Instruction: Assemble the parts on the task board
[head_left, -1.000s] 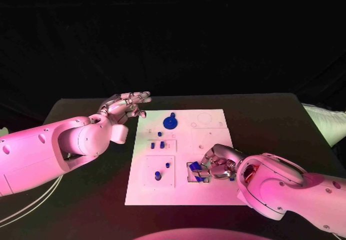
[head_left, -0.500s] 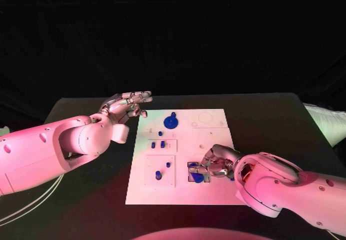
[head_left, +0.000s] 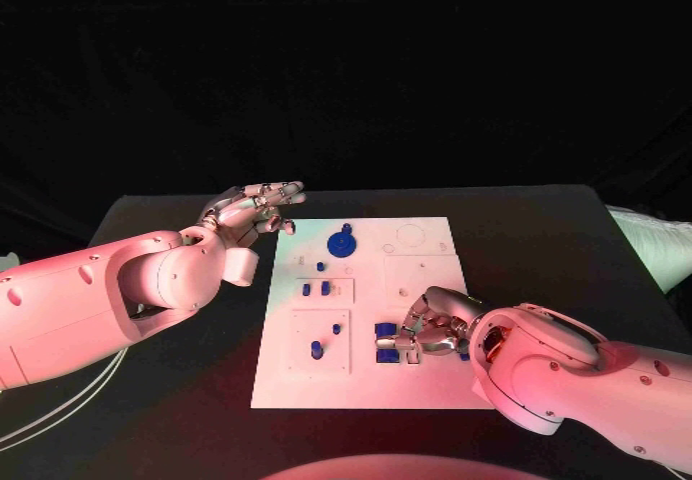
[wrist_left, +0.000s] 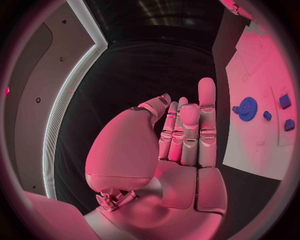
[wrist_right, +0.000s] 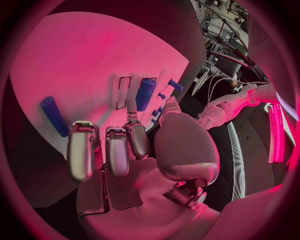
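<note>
Head view: right hand (head_left: 433, 330) partly hiding blue parts (head_left: 387, 341).

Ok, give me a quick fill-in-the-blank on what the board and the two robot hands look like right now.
1. The task board is coloured ____.
2. The blue gear lies at the board's far edge, nearest the ____ robot hand.
3. The right robot hand is over the board's ____ edge, beside two blue blocks.
4. The left robot hand holds ____, its fingers straight.

Missing words: white; left; near; nothing
</note>
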